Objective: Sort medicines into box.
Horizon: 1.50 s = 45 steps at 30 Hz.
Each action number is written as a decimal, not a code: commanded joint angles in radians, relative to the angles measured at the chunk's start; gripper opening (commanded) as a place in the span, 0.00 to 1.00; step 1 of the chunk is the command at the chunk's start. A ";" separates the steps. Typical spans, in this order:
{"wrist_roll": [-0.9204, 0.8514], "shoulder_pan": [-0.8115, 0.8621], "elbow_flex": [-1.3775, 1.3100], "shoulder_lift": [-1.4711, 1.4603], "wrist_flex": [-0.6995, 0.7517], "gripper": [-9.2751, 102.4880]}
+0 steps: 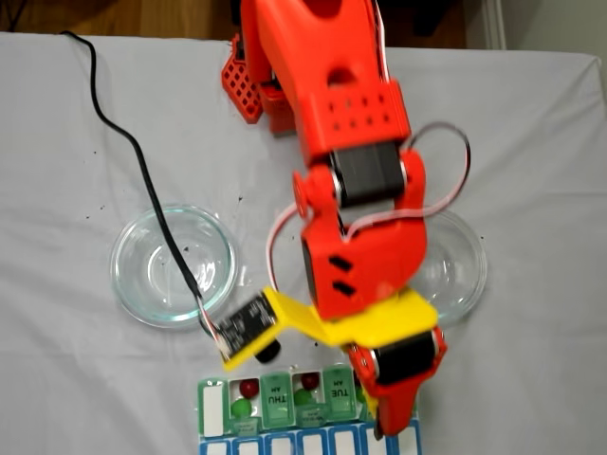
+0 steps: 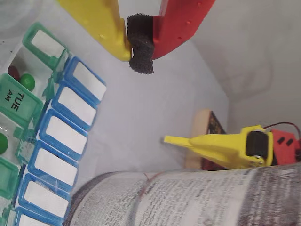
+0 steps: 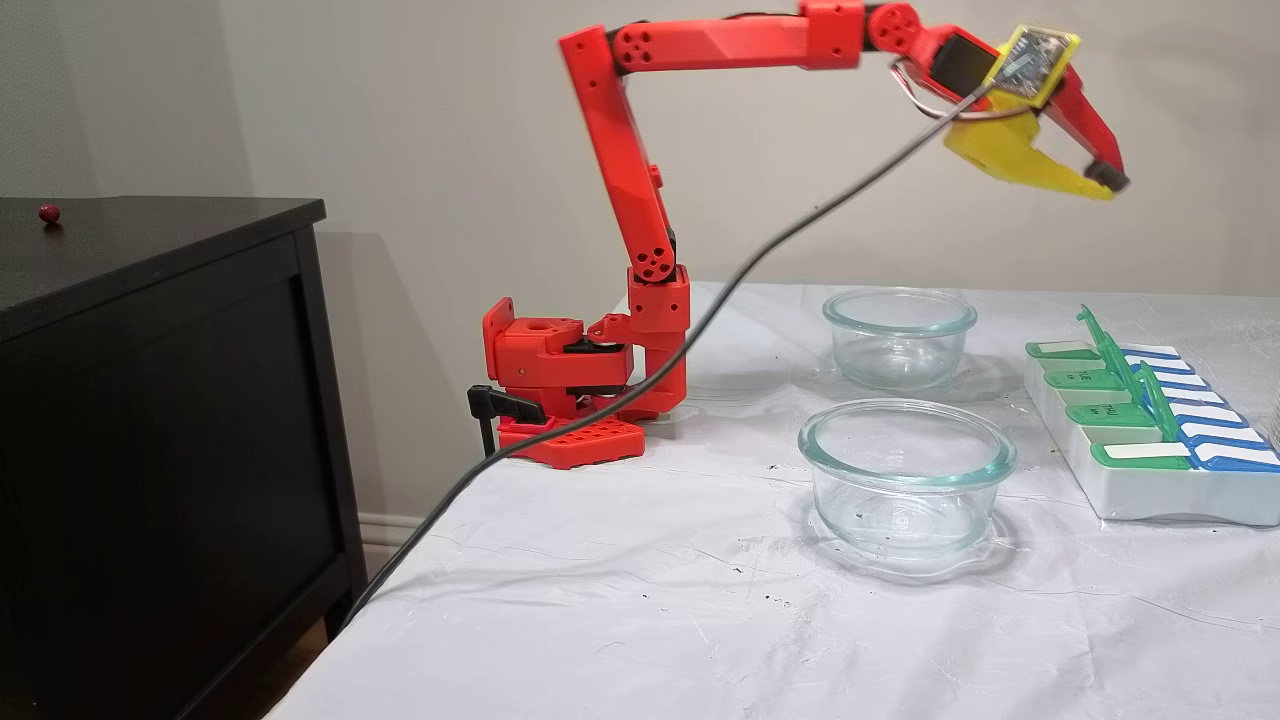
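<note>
The claw (image 3: 1105, 180) hangs high above the tabletop (image 3: 650, 600) over the pill box (image 3: 1150, 430), its yellow and red jaws pinched together on nothing more than their own black foam pad (image 2: 141, 49); no ball can be seen between them. In the top-down fixed view the box (image 1: 303, 417) sits at 6 o'clock, with two green lids flipped up: one open cell holds a red ball (image 1: 248, 388) and a green ball (image 1: 242, 409), the next a red ball (image 1: 308, 381) and a green one (image 1: 303, 398). Both glass dishes (image 3: 905, 480) look empty. The wrist view shows another red and green pair (image 2: 21, 77) beside the TUE lid. The sorting appears nearly or fully done, though one dark red ball (image 3: 48, 213) lies on the black cabinet (image 3: 160, 400), well apart.
</note>
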 commanded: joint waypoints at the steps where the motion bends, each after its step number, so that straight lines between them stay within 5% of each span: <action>1: 0.005 -0.031 -0.080 -0.025 -0.115 0.08; 17: 0.009 -0.048 -0.037 -0.175 -0.242 0.08; 34: 0.015 -0.014 -0.146 -0.190 0.156 0.08; 45: -0.025 -0.044 -0.097 -0.307 0.221 0.08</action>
